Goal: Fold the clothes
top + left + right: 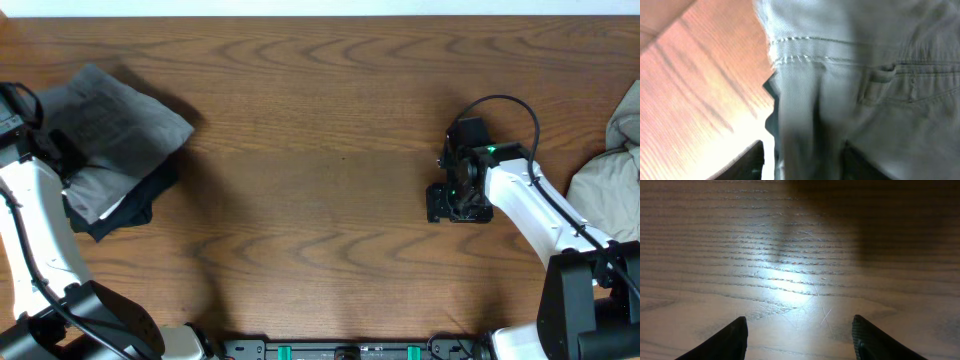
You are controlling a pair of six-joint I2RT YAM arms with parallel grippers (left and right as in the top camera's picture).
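The right claw (pixel 460 195) hovers empty over the table (pixel 320 100), its 2 fingers (pixel 730 340) spread. The left claw (pixel 802 165) is above the grey shorts (pixel 120 125) at the left edge, and its fingers are opening. If cloth snags on lifting, the fold may open. The beige garment (pixel 610 165) lies crumpled far right.
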